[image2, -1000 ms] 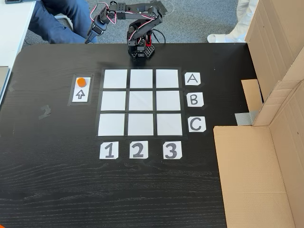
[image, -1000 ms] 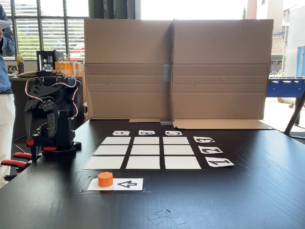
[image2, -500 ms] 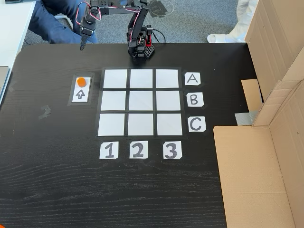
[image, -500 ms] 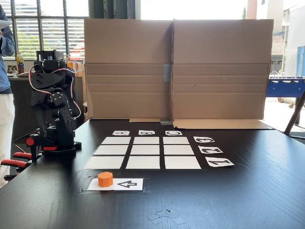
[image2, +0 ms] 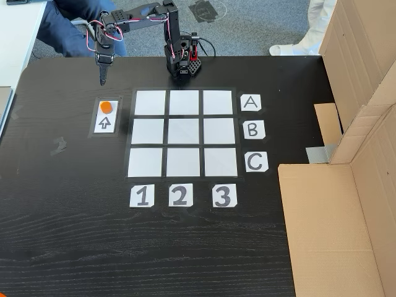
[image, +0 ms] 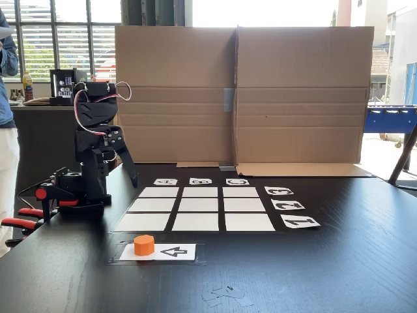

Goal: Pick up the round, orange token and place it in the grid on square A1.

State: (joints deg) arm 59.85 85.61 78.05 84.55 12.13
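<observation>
While fingers (image2: 102, 79) hover unreadable, the orange token (image2: 106, 106) sits uncovered.

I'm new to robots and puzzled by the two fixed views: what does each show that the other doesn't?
A fixed view gives the windows and the upright cardboard wall. A fixed view gives readable letter cards and number cards. In both fixed views: the orange token on its arrow card, the grid, and the pincer, apart from the token.
</observation>
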